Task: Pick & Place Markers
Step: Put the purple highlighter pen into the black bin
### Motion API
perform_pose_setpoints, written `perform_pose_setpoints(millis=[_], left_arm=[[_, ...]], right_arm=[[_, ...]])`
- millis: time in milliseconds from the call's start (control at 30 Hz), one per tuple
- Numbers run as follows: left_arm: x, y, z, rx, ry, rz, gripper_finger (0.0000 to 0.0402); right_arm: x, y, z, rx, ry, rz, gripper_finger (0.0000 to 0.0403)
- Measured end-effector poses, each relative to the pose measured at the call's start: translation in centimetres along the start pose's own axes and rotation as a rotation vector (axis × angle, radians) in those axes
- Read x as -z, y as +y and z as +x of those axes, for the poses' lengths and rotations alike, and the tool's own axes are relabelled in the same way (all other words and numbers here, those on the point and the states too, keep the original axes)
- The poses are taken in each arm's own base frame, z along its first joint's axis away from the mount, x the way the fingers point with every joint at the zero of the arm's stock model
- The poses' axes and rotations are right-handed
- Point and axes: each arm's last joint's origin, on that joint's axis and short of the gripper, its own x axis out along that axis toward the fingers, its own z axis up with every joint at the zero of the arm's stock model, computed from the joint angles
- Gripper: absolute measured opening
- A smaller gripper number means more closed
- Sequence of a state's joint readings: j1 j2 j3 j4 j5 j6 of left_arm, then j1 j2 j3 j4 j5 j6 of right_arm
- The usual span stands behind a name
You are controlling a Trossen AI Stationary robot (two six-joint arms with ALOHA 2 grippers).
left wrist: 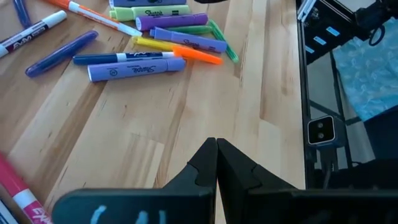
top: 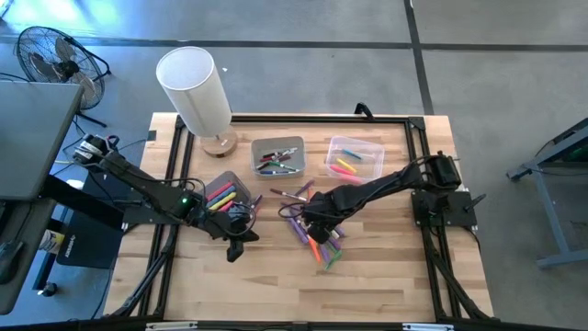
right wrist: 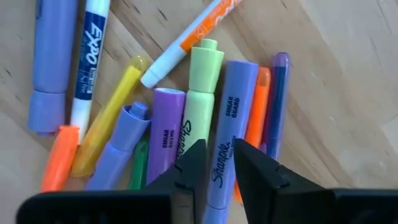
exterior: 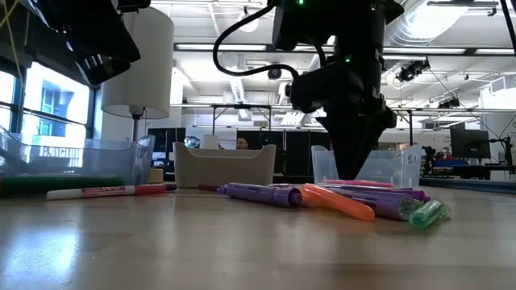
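Observation:
A heap of markers and highlighters [top: 317, 241] in purple, orange, green, yellow and blue lies flat on the wooden table, right of its middle; it also shows in the low view [exterior: 339, 200]. My right gripper [right wrist: 216, 152] hangs over this heap [top: 315, 223], pointing down, open by a narrow gap. Its fingertips stand above a purple highlighter [right wrist: 231, 112] and a light green one [right wrist: 200, 106]. My left gripper [left wrist: 216, 144] is shut and empty, hovering over bare wood [top: 241, 244] left of the heap. More markers [left wrist: 134, 65] lie ahead of it. My right gripper comes at the heap from above, pointing down. Its fingers [right wrist: 193, 162] stand over the purple highlighter's body [right wrist: 225, 158] and lie across it. I cannot tell whether they touch it.
A grey bin [top: 277, 156] and a clear bin [top: 355, 158] holding markers stand at the far side. Another clear bin [top: 228, 193] with markers sits by my left arm. A white lamp [top: 195, 87] stands at the far left. Bare wood [top: 303, 285] lies along the near edge.

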State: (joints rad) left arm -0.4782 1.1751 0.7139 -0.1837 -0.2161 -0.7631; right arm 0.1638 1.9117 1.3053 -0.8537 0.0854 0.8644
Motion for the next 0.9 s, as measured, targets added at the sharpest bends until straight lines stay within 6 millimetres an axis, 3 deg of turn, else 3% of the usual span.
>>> perform_pose_setpoints(millis=[333, 900], left_arm=[[0.0, 0.0, 0.0, 0.009, 0.008, 0.0, 0.0], [0.0, -0.1, 0.0, 0.015, 0.012, -0.004, 0.0]], right_arm=[[0.5, -0.4, 1.2, 0.002, 0.01, 0.03, 0.004], [0.6, -0.4, 1.5, -0.009, 0.01, 0.054, 0.0075]])
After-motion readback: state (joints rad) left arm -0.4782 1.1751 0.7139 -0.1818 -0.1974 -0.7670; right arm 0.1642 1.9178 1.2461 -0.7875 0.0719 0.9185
